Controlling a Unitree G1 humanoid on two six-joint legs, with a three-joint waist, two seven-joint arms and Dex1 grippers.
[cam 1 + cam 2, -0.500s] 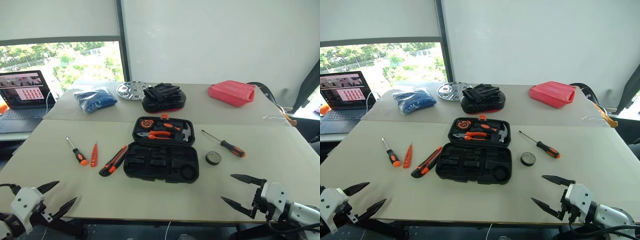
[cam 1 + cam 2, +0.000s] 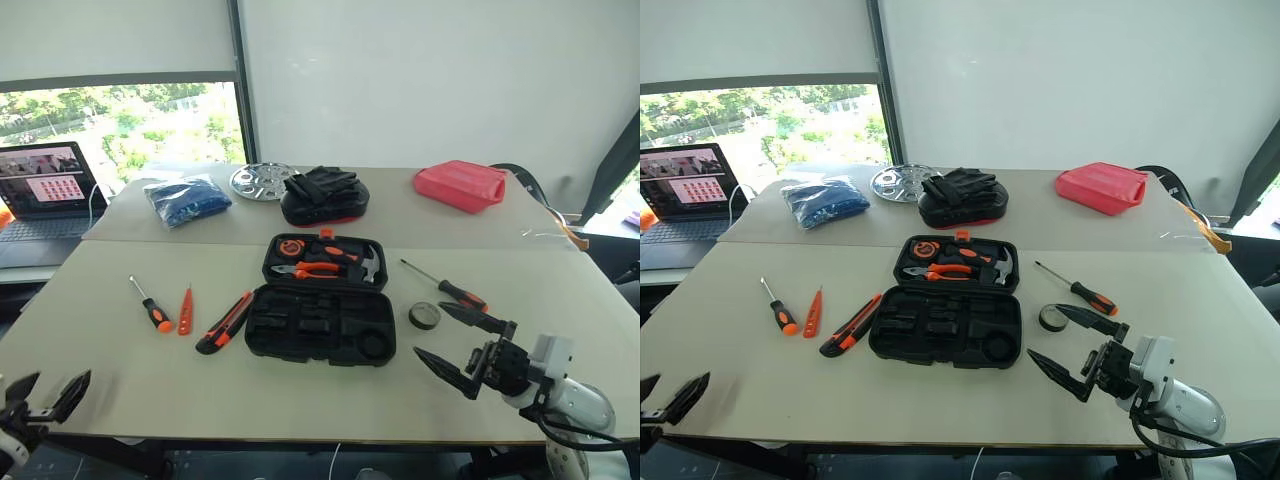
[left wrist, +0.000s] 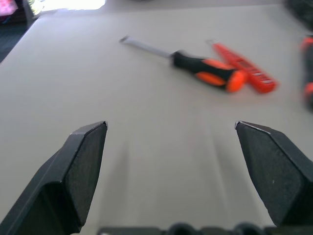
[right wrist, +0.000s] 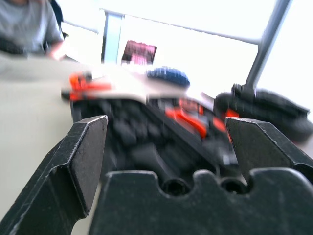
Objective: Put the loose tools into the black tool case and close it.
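Observation:
The black tool case lies open mid-table, with pliers and a hammer in its lid. Left of it lie the short screwdriver, the orange tester pen and the utility knife. On its right are the long screwdriver and the black tape roll. My right gripper hovers open just in front of the tape roll, pointing left at the case. My left gripper is open and empty at the table's near left edge, with the short screwdriver and tester pen well ahead of it.
A laptop stands left of the table, and on the far table stand a blue bag, a metal plate, a black pouch topped with gloves and a red case. A person sits beyond the table's left side.
My right gripper has risen and swung left, from the near right edge to just in front of the tape roll. My left gripper has moved left at the near left corner.

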